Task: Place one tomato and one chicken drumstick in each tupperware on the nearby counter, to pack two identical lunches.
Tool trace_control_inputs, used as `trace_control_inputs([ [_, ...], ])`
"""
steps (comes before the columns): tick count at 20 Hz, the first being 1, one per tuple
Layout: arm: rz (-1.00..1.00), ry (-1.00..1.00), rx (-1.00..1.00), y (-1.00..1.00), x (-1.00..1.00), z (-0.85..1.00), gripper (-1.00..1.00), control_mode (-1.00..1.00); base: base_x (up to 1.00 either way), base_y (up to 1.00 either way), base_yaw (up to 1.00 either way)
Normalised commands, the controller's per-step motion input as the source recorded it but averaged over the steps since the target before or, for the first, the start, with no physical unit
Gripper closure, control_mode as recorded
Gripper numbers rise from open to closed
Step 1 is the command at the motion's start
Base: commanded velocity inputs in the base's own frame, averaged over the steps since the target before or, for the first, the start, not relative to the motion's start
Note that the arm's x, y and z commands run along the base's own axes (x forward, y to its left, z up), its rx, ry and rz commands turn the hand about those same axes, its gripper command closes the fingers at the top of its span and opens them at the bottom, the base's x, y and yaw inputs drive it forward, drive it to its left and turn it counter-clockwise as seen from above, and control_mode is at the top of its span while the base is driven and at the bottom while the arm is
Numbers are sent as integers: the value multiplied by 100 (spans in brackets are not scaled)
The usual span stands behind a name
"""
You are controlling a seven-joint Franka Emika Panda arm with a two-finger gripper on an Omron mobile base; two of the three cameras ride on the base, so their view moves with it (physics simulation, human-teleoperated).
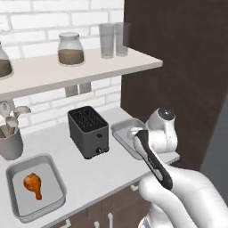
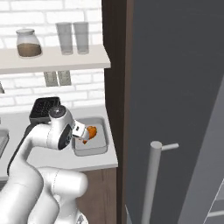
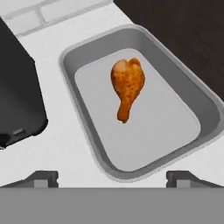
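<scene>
1. Chicken drumstick (image 3: 127, 87) lies loose on the floor of the grey tupperware (image 3: 205, 127) just beside the black toaster (image 1: 88, 130), on the side toward the dark tall cabinet (image 1: 178, 67).
2. Gripper (image 3: 112, 176) hovers over this tupperware's near rim with jaws spread wide, grasping nothing; both fingertips (image 3: 41, 178) are clear of the drumstick.
3. A second tupperware (image 1: 18, 167) sits on the counter (image 1: 95, 173) on the toaster's other side, near the front edge, with another drumstick (image 1: 34, 184) inside.
4. A grey utensil holder (image 1: 10, 142) stands behind that second tupperware.
5. On the shelf (image 1: 67, 71) above the toaster stand a jar (image 1: 71, 49) and two glasses (image 1: 114, 39).
</scene>
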Motion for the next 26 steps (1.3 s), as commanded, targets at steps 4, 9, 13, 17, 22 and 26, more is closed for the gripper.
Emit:
trace_control_inputs([
  [4,0,0,0,20,-72,49,-100,-100,0,0,0],
  [9,0,5,0,3,-36,15,-100,-100,0,0,0],
  [13,0,5,0,4,-3,-9,-100,100,-12,3,0],
  [17,0,0,0,0,0,0,-100,100,-77,71,-6],
  [22,0,0,0,0,0,0,-100,100,-94,52,-36],
  [26,0,0,0,0,0,0,-100,100,-100,0,-67],
])
